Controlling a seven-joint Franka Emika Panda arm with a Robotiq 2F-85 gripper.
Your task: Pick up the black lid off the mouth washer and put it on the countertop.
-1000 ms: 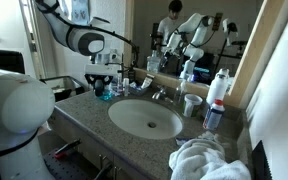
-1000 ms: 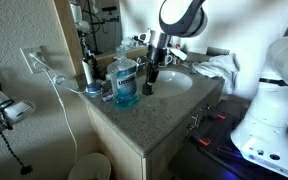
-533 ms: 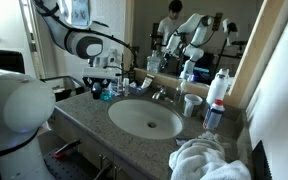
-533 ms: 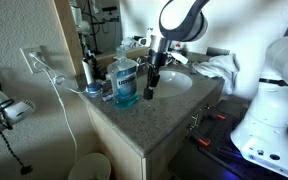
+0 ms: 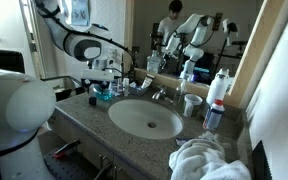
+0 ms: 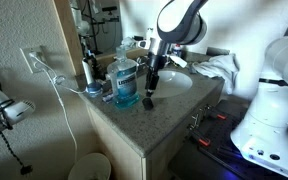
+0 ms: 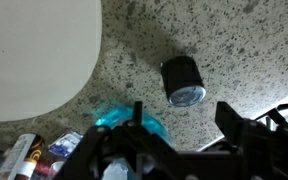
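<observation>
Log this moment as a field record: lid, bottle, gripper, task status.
black lid: lies on the countertop, near the sink rim
mouth washer: upright on the counter, blue liquid inside, close beside the arm's tool
gripper: fingers spread apart above the lid, holding nothing
contact: lid shows clear of both fingers in the wrist view
task status: lid is on the countertop, off the bottle

Speckled grey-brown across the counter (image 7: 254, 40); black on the lid (image 7: 183, 80) at two o'clock in the wrist view, white in the sink (image 7: 34, 40) at ten, light blue in the clear mouth washer (image 6: 126, 92).
</observation>
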